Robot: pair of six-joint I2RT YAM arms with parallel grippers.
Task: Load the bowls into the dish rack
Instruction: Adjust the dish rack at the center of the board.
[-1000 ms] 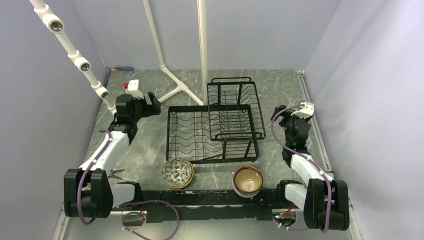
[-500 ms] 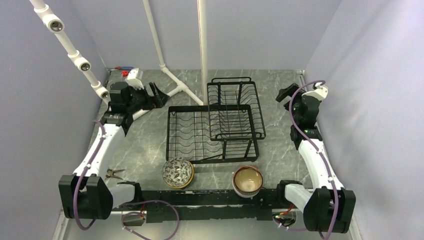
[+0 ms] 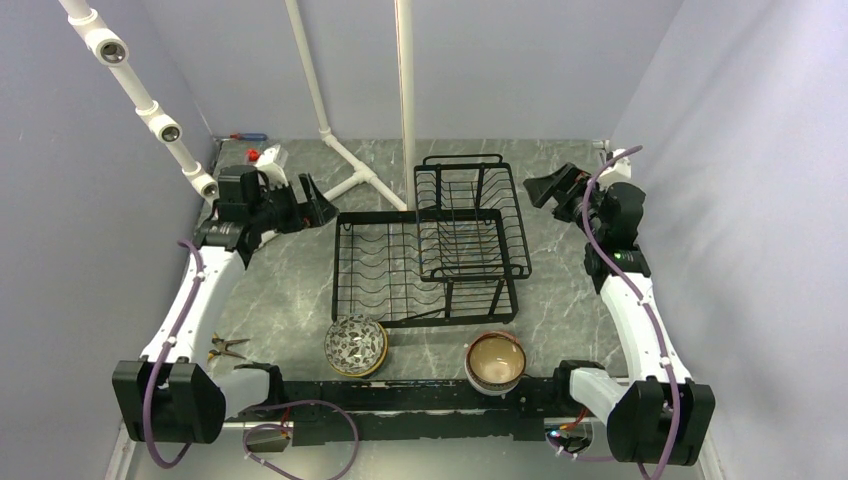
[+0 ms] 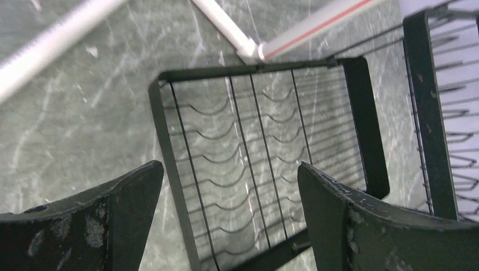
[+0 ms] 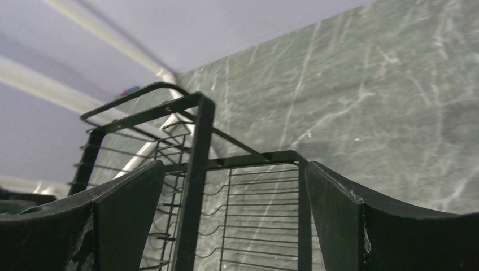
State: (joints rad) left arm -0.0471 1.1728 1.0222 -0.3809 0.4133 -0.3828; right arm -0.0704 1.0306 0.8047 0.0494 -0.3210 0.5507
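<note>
Reaching out over the last second, both arms had stretched away from the near edge of the worktop (image 3: 290,300) and turned inward on the dish rack (image 3: 380,214), which sat at the middle of the worktop with nothing in it. The left hand (image 3: 313,203) hung off the rack's far left corner, its fingers spread wide and holding nothing. The right hand (image 3: 548,190) had swung up from beside the rack to the far right side, pointing at the raised basket, equally spread and bare. The two bowls in sight had not moved: a dark patterned bowl (image 3: 355,344) and a brown-rimmed cream bowl (image 3: 496,362) sat at the near edge, well apart from both hands. Each may have topped a stack, though that was hard to tell. Loading had therefore probably not begun, and the arms would have to come back for a first pick. Only the overhead view showed the bowls. The left wrist view looked down on bare plate slots in the lower tray, while the right wrist view caught the basket's frame from above.
</note>
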